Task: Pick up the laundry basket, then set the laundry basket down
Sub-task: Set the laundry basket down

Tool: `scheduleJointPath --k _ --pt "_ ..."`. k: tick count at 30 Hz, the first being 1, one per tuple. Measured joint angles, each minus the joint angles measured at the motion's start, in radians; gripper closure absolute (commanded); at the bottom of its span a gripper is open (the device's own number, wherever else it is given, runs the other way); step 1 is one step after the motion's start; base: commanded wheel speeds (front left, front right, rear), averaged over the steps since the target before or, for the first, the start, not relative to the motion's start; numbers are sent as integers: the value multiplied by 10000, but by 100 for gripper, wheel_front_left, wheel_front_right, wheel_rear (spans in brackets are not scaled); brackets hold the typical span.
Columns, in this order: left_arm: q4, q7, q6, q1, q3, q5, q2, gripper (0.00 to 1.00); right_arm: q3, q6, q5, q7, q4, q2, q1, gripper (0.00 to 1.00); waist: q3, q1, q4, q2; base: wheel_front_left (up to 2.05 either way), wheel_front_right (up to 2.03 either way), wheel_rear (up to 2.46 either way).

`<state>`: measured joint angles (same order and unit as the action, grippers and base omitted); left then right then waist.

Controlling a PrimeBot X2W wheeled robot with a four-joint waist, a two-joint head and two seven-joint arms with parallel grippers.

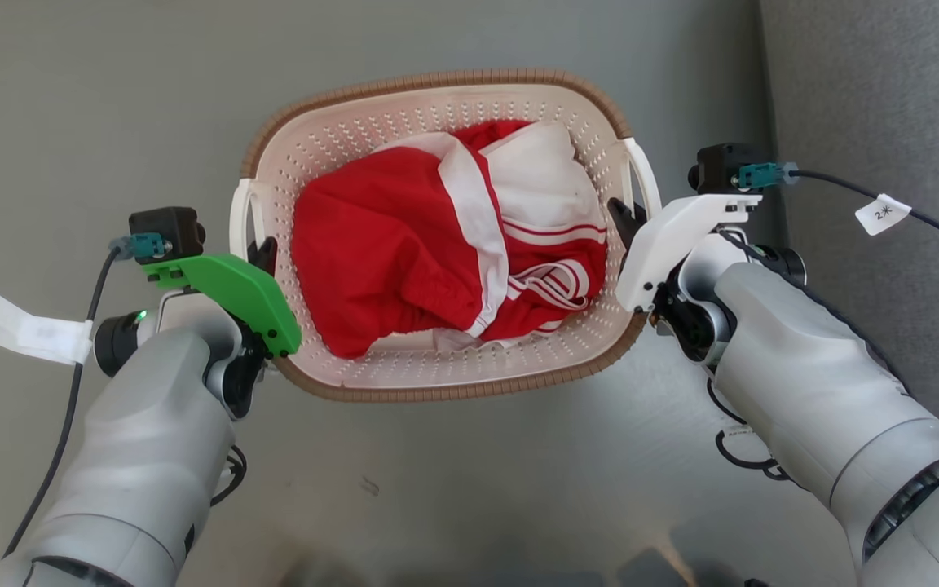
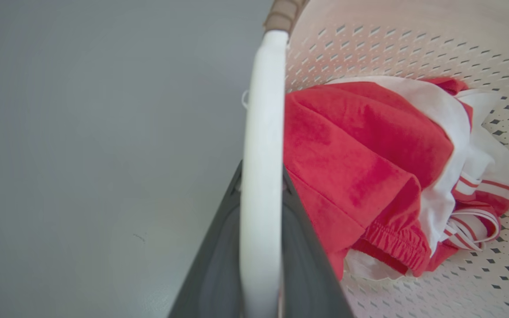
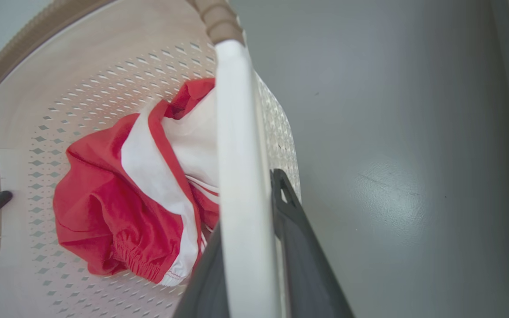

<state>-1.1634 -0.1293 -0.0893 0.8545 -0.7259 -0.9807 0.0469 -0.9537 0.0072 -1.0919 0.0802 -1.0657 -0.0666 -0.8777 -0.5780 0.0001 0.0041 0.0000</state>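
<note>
— So, what sits nearest the lens?
— The pale grey left forearm (image 1: 152, 424) and right forearm (image 1: 804, 383) rise from the bottom corners of the head view. The left wrist carries a green plastic cover plate (image 1: 233, 293), the right a white one (image 1: 673, 236).

— And the pincers?
— Both hold a small cream-white perforated plastic laundry basket (image 1: 372, 122), rounded-rectangular with a brown woven-look rim. The left pincer (image 1: 262, 253) is clamped on the white loop handle (image 1: 240, 216) at its left side. In the left wrist view two dark fingers (image 2: 212, 256) press against either face of that white bar (image 2: 261, 132). The right pincer (image 1: 624, 216) is closed the same way on the opposite loop handle (image 1: 642, 175), with dark fingers (image 3: 298, 247) flanking the bar in the right wrist view.

— Where is the laundry basket itself?
— Between the two arms, at the centre of the head view, over a plain grey floor (image 1: 111, 98). Whether it touches that floor or hangs clear cannot be told.

— Anything inside?
— A crumpled red garment with white panels and stripes (image 1: 388, 244) lies on the bottom.

— And farther off?
— A white paper tag (image 1: 882, 214) hangs on the right arm's black cable. Along the right edge is a grey, fabric-textured piece (image 1: 885, 98); what it is cannot be told.
</note>
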Motion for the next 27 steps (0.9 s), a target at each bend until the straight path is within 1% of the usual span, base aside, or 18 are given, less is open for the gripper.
scheduleJointPath --k 16,27 --pt "-96 -491 -151 854 -12 115 107 100 -86 -4 -19 439 67 -31 -782 100 -1597 0 212 0 0 0 0" --pt "-123 -692 -249 1153 79 115 109 100 -171 -4 -21 688 2 -46 -1181 100 -2383 0 274 0 0 0 0"
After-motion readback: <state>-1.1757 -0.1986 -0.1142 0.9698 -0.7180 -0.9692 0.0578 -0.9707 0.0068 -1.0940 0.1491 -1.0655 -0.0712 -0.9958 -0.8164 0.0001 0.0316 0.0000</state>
